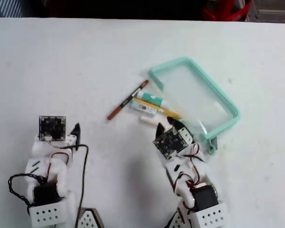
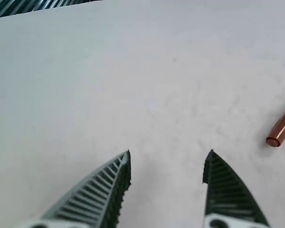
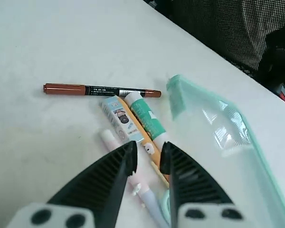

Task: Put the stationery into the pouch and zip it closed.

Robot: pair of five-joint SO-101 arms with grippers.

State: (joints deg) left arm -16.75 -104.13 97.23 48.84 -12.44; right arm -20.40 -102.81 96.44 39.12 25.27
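Though brown pen [image 3: 102, 90] carries print — illegibly small.

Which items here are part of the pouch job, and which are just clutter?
Job: pouch, brown pen, teal-white tube, blue-labelled stick, yellow pencil, pale pink pen.
Lying about: black cable, red object past the table's far edge.

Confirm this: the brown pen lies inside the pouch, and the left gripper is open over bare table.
Not quite. The high view shows the brown pen on the table outside the pouch, beside the other stationery. The left gripper is open over bare table, as you said.
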